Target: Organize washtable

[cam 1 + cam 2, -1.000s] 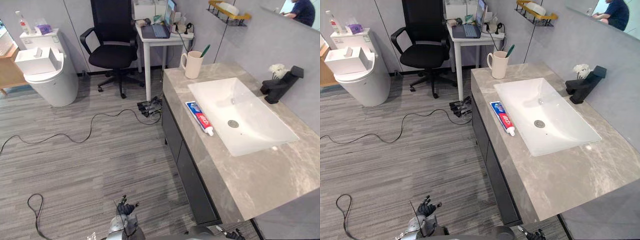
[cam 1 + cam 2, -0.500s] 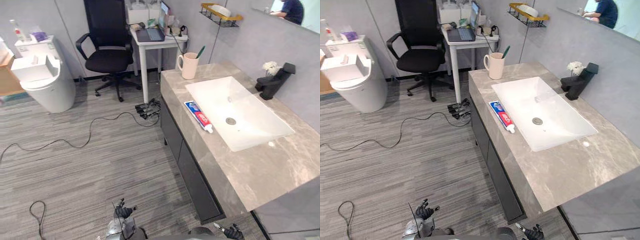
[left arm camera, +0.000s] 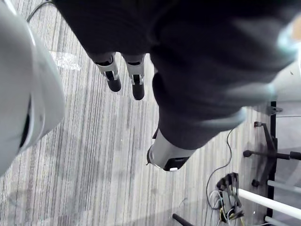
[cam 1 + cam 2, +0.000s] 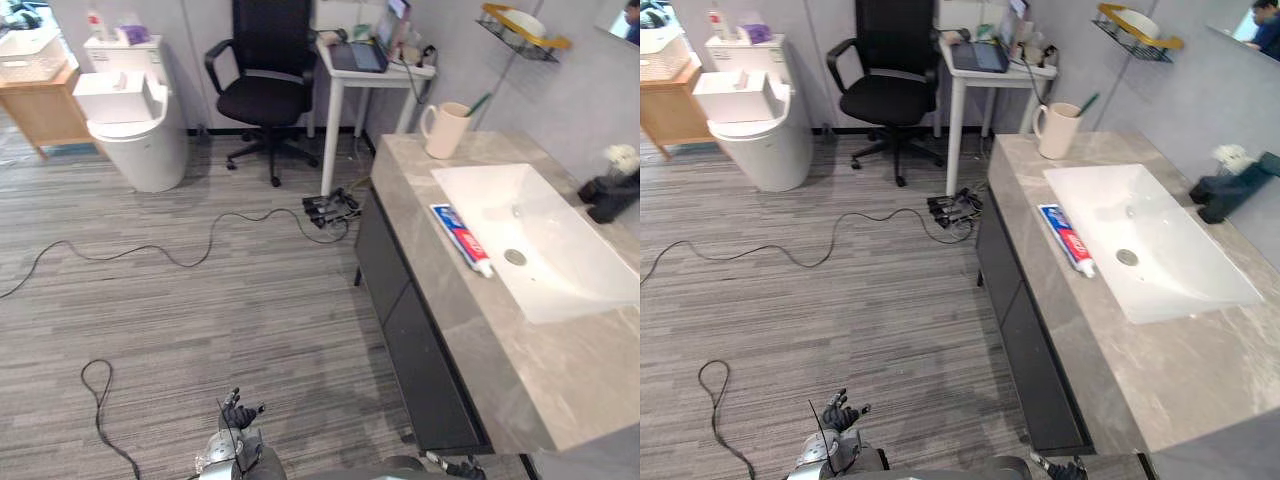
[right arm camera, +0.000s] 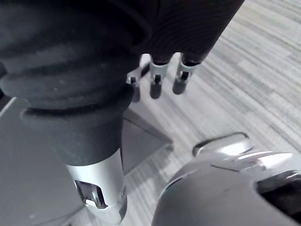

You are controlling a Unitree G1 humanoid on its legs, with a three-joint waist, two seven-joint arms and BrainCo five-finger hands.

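Grey counter on robot's right: toothpaste tube lies lengthwise beside the sink, cap end nearest, well ahead. Right hand nearer; it and left hand hang low, fingers slack, empty.

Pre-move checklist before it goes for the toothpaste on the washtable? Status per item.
1. Left hand free, fingers straight: ok.
2. Right hand free, fingers straight: ok.
3. Toothpaste tube lying flat on the countertop beside the sink, nothing on it: ok.
4. Mug upright, toothbrush inside: ok.
5. Hands over the countertop: not ok, both hang low above the floor.
6. Tube cap tightness: cannot tell.
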